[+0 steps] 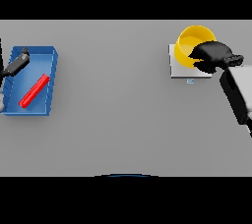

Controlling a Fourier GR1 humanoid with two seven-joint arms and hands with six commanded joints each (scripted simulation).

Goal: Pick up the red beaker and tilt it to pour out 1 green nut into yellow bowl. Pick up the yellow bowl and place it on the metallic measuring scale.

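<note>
Dark robot hand (212,56), pale grey boxy forearm (238,90) with black edges.

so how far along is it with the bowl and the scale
Nearly done: the yellow bowl sits over the scale, and the red beaker lies in the blue tray. The right hand is at the bowl's rim; letting go remains. The left hand is over the tray.

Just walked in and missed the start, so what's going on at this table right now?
The right robot hand is at the yellow bowl, which sits on the scale at the far right of the grey table. The left robot hand is over a blue tray at the left, where the red beaker lies on its side.
</note>
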